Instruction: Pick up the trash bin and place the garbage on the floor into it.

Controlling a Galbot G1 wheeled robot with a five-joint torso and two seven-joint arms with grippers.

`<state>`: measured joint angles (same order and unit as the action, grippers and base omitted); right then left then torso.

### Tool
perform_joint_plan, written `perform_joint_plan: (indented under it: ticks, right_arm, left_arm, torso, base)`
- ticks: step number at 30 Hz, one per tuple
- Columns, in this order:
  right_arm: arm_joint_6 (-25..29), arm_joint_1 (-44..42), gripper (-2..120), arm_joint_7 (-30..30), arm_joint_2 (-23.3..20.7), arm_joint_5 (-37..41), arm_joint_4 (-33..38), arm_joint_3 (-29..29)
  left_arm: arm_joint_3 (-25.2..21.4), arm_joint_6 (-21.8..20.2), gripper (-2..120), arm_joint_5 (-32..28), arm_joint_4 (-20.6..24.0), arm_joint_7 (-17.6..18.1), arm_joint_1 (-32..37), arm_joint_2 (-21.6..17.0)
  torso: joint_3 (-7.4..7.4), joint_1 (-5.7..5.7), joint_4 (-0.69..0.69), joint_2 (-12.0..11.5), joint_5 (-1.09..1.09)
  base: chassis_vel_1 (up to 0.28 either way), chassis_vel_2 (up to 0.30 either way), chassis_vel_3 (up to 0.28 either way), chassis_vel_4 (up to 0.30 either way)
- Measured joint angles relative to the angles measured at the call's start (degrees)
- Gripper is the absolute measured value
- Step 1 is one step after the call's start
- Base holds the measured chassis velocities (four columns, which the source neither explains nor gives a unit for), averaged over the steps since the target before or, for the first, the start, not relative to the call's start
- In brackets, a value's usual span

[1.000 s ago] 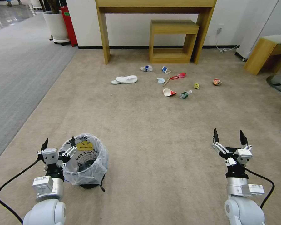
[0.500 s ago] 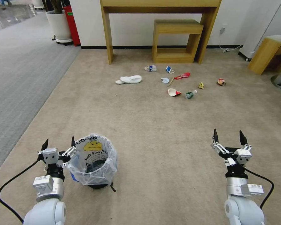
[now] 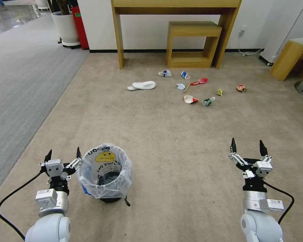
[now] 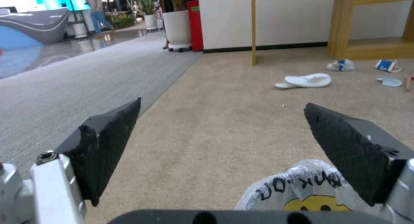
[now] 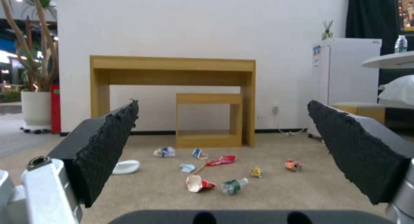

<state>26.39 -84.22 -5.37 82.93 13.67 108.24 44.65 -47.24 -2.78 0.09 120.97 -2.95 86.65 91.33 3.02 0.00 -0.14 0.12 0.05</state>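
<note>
The left gripper (image 3: pixel 63 154) hangs spread wide and empty just beside the trash bin (image 3: pixel 105 172) on the carpet (image 3: pixel 165 141), while the right gripper (image 3: pixel 248 146) gapes equally empty, well apart. Farther off, the garbage (image 3: pixel 192 88) lies scattered before a wooden table (image 3: pixel 176 20).

Crinkly clear plastic bin liner (image 3: pixel 104 178), matt carpet (image 3: pixel 178 141)

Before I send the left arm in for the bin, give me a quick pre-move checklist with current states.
1. Left gripper open: ok.
2. Left gripper lined up on the trash bin: not ok, it sits beside the rim, holding nothing.
3. Bin upright, plastic bag in place: ok.
4. Right gripper open and away from the bin: ok.
5. Garbage on the floor, white slippers and green bottle among it: ok, none collected yet.
</note>
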Motion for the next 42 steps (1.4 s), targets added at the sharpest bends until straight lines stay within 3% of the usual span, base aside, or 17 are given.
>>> perform_joint_plan:
  ticks: [21, 42]
  right_arm:
    - [-1.6, -0.2, 100, -0.1, -0.1, -0.5, 0.4, 0.6]
    - [-0.2, 0.0, 100, 0.1, -0.1, -0.1, -0.3, 0.2]
  left_arm:
    - [0.0, 0.5, 100, 0.0, 0.2, 0.0, 0.4, 0.3]
    - [-0.1, 0.1, 100, 0.1, -0.2, 0.0, 0.1, 0.2]
  torso:
    - [-0.01, 0.0, 0.0, 0.0, 0.0]
    - [0.01, 0.0, 0.0, 0.0, 0.0]
  base:
    - [-0.006, 0.009, 0.007, -0.009]
    - [-0.099, 0.098, 0.096, -0.093]
